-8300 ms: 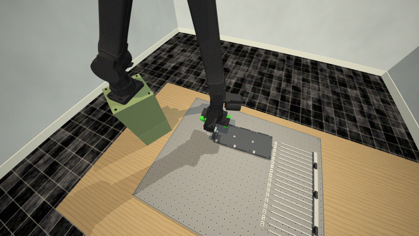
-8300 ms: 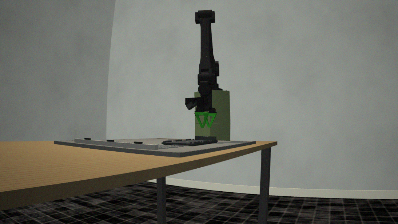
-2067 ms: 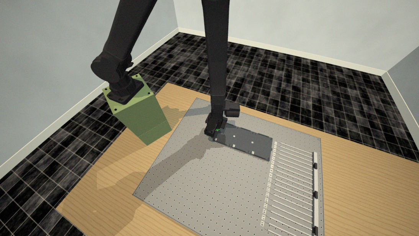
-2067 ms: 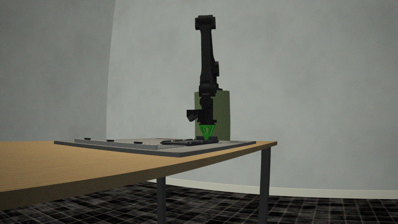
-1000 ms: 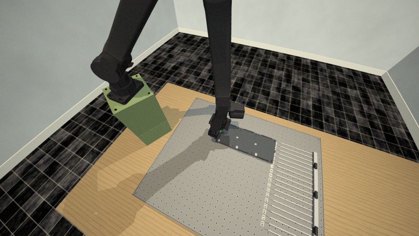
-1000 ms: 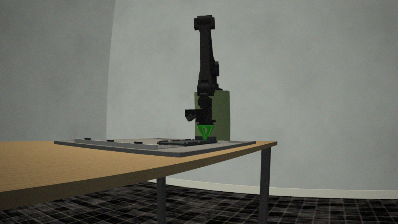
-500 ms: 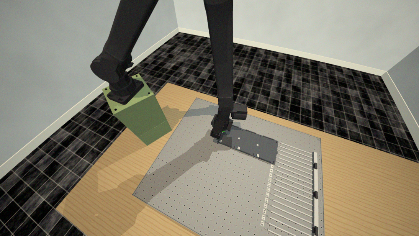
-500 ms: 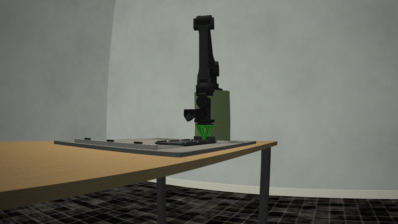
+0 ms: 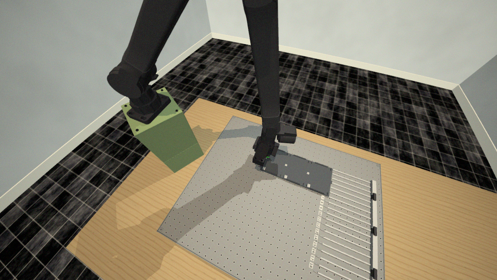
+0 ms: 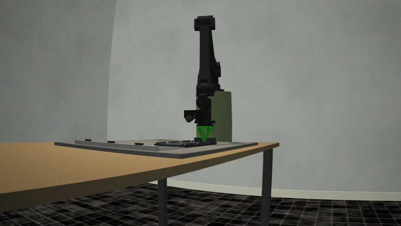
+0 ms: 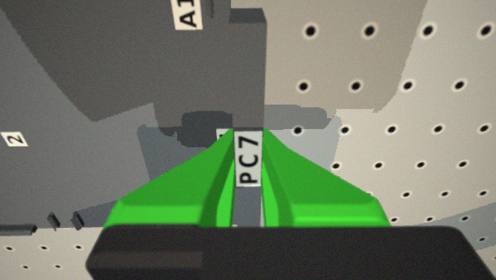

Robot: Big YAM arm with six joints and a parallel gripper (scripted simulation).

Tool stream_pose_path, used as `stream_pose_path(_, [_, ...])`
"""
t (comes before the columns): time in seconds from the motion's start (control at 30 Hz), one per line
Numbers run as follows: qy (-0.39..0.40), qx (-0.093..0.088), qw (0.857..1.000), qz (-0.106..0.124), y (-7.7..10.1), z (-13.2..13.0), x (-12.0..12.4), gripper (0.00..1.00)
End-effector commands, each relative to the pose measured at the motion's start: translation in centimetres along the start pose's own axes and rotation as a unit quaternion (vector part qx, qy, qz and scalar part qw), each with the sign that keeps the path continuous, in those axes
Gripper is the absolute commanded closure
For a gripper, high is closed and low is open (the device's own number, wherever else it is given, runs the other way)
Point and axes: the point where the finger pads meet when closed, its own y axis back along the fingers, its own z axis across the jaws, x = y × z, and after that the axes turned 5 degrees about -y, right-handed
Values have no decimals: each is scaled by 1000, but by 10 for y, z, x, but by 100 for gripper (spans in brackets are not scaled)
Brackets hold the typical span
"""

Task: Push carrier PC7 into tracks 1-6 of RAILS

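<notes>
The arm [image 9: 264, 62] is matte black with long, thick links and rounded joints. Its pincer [image 11: 248, 182] has bright green wedge-shaped fingers on a black body.

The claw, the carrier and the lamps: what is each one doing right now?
Claw: shut on the handle, the one labelled PC7.
Carrier: flat on the board, front end just entering the rails, not home.
Lamps: all three dark.
Arm: reaching down over the carrier's near end.
</notes>
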Motion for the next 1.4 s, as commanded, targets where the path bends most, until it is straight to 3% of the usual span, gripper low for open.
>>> stream_pose_path(0.0, [-3, -14, 1000, 4, 1, 26, 0, 100])
stream_pose_path(0.27, [-3, -13, 1000, 4, 0, 31, 0, 100])
stream_pose_path(0.3, [-4, -20, 1000, 7, 2, 37, 2, 100])
stream_pose_path(0.4, [-3, -12, 1000, 3, 0, 35, 0, 100])
stream_pose_path(1.37, [-3, -14, 1000, 4, 1, 63, 3, 100])
